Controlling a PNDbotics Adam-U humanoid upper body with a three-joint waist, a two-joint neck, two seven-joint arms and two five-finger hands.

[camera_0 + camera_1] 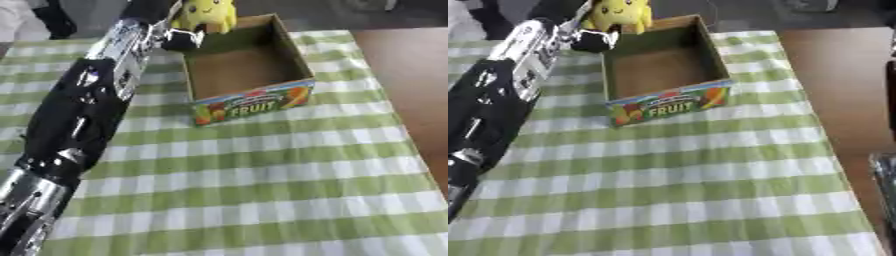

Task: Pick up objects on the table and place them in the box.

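Step in hand, by judgement: carry and placement, with the lift done and the release not yet done. Left hand (182, 36) extended far up the desk (262, 190), which is covered in a green-and-white checked cloth; fingers curled round the lower part of a yellow plush toy with dark eyes (208, 14). Toy held off the cloth, at the far left corner of an open brown cardboard box with a colourful "FRUIT" label on its front wall (252, 104), roughly 11 o'clock from the box centre. Toy directly above and just past the hand, at about 1 o'clock from the palm, touching the fingers.

Next move, by judgement: shift toward 4 o'clock until the toy is over the bare box floor, lower inside the walls, then open the fingers. Clearance over the left wall needed.

Box interior bare. Right hand and arm partly visible at the right edge of the right eye view.
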